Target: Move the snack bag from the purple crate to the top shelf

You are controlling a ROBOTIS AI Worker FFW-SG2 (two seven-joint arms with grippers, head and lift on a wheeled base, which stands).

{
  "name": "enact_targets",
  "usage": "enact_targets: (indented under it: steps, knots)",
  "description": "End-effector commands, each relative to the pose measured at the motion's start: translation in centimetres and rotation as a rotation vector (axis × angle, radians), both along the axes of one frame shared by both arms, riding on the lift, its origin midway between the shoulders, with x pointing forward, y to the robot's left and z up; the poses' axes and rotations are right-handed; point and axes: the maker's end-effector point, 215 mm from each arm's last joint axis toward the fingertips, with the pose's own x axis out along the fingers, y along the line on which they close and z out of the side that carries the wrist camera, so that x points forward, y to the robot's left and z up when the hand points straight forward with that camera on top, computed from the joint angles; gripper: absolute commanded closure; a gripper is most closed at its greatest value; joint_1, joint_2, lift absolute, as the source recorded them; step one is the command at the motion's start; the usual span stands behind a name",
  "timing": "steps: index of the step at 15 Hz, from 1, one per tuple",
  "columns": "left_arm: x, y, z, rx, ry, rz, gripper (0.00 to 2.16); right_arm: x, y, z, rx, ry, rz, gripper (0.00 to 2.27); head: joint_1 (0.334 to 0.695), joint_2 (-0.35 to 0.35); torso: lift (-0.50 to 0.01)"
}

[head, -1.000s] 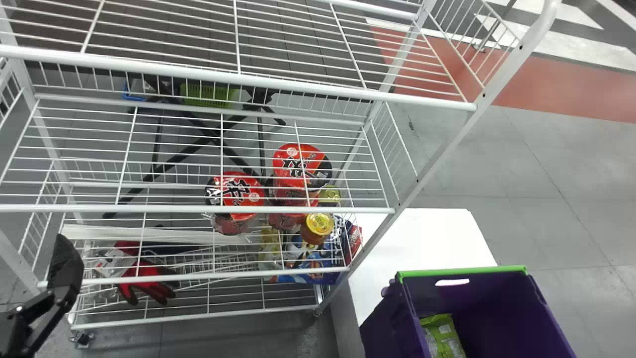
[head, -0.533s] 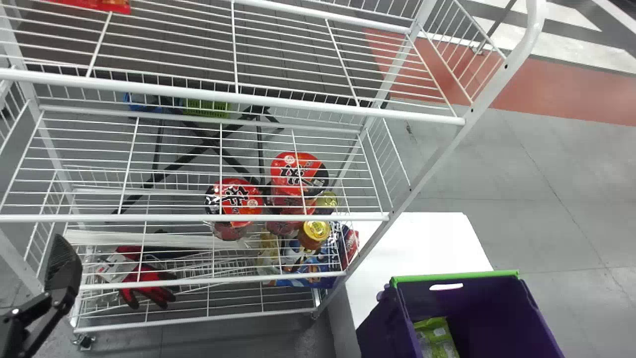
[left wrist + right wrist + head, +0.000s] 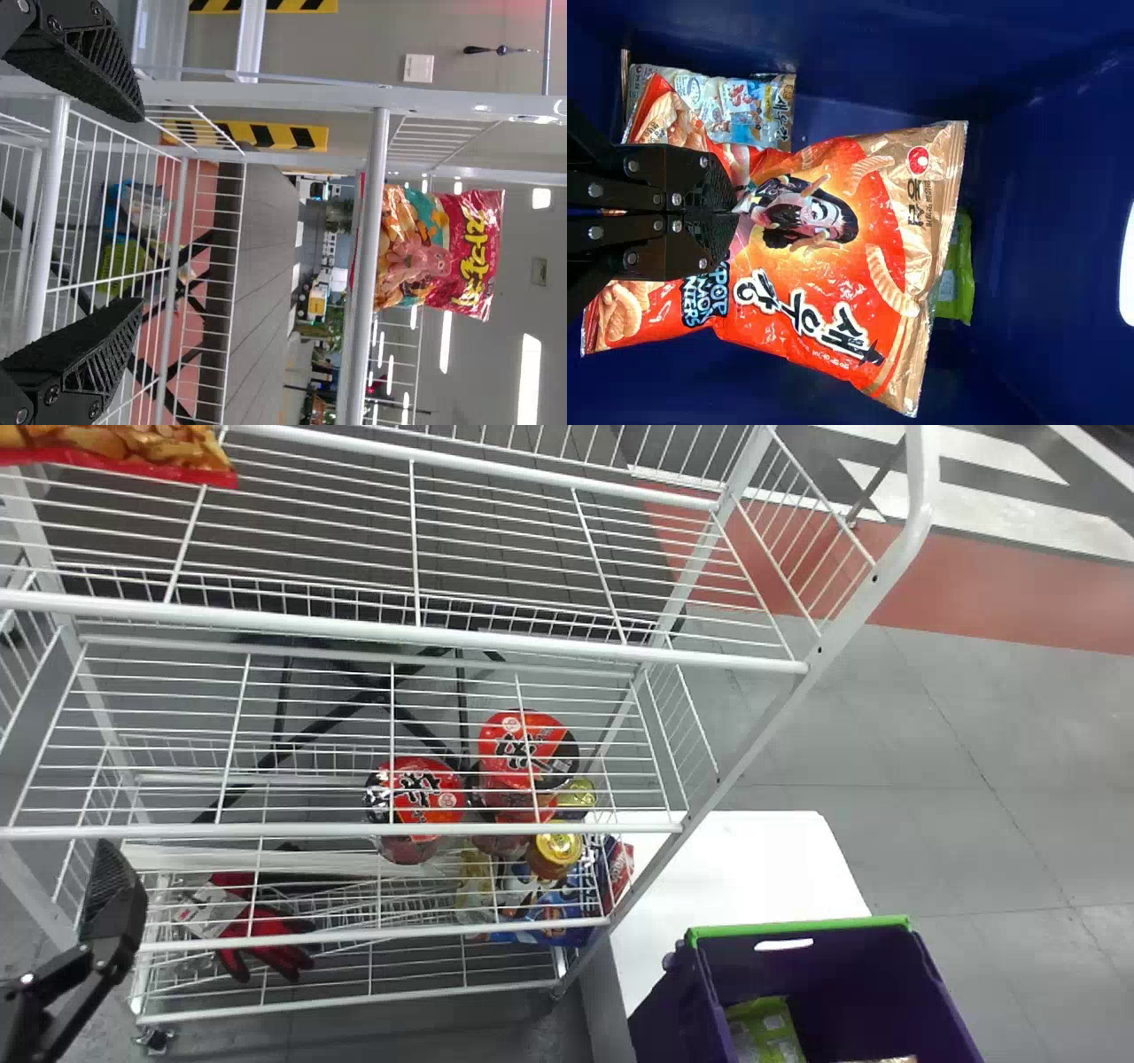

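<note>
In the head view my left gripper (image 3: 113, 895) is at the left edge, before the white rack; in the left wrist view this left gripper (image 3: 137, 211) stands open with nothing between its fingers. My right gripper (image 3: 733, 212) is inside the purple crate (image 3: 1045, 124), shut on the orange-red snack bag (image 3: 819, 266) near its end. In the head view the purple crate (image 3: 797, 931) is at the lower right, with a sliver of tan packaging (image 3: 886, 1059) at the bottom edge. The top shelf (image 3: 443, 636) spans the upper part of the head view.
Another snack bag (image 3: 133, 447) is on the top shelf at the left. Red noodle cups (image 3: 529, 748) and a red glove (image 3: 257, 934) are lower in the rack. A green packet (image 3: 766, 1027) lies in the crate, as does a pale packet (image 3: 735, 106). A white table (image 3: 735, 868) adjoins the rack.
The head view has shifted, so the rack and crate sit lower and the bag on the top shelf has come into sight. Tan packaging has appeared in the crate at the bottom edge.
</note>
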Motion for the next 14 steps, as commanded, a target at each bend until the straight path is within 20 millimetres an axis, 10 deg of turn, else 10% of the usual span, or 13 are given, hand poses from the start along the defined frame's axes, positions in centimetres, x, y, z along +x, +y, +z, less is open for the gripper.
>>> enact_targets:
  steps: [1, 14]
  knots:
    - [0.0, 0.0, 0.2, 0.001, -0.004, -0.001, 0.08, 0.2, 0.1, 0.0, 0.002, -0.004, -0.001, 1.53, 0.695, -0.350, -0.226]
    - [-1.3, -0.8, 0.8, 0.022, -0.011, -0.007, 0.07, 1.5, 0.9, 0.5, 0.009, -0.031, 0.018, 1.53, 0.695, -0.350, -0.173]
